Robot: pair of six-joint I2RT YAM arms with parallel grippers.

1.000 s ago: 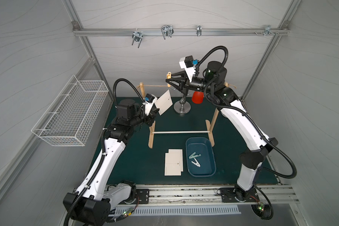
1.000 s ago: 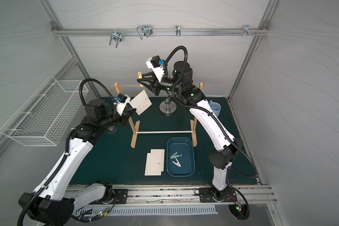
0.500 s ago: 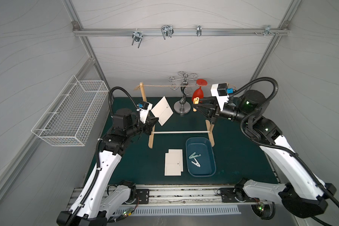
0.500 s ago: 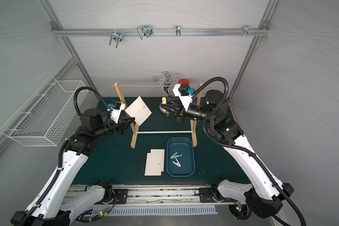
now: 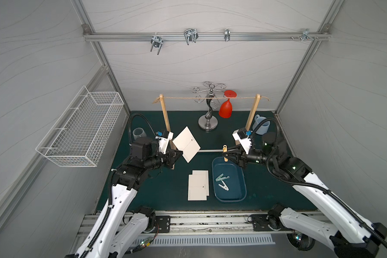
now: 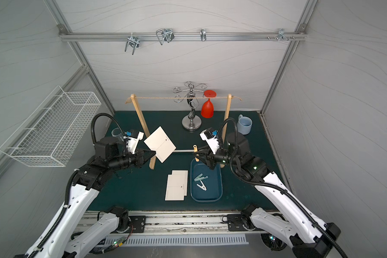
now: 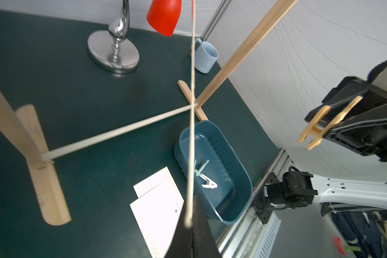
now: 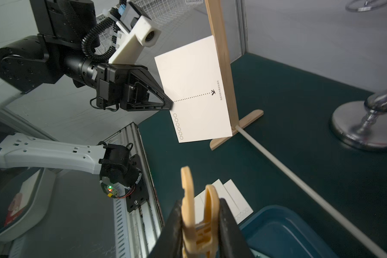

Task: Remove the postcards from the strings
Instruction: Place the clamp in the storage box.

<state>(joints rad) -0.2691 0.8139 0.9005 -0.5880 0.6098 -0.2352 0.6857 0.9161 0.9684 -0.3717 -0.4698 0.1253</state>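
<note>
The left tool (image 5: 179,154) is clamped tight on one edge of a white postcard (image 5: 186,144). The flat, stiff paper rectangle is held tilted in the air, clear of the rope, just beside the left wooden post (image 5: 165,116). In the right wrist view the card (image 8: 194,89) shows a dotted line, a small dark mark and a row of little circles. The right tool (image 5: 227,153) pinches a smooth yellow clothespin (image 5: 225,152) with its jaws nearly closed, above the far end of the blue plastic tray (image 5: 235,189). This rounded oblong tray holds a pale green peg (image 5: 221,177) and a white peg (image 5: 223,186). Two more postcards (image 5: 198,186) lie flat and overlapping on the dark green desk (image 5: 161,185), just beside the tray. The twisted tan rope (image 5: 188,97) has frayed ends and runs bare between the two light wooden posts.
</note>
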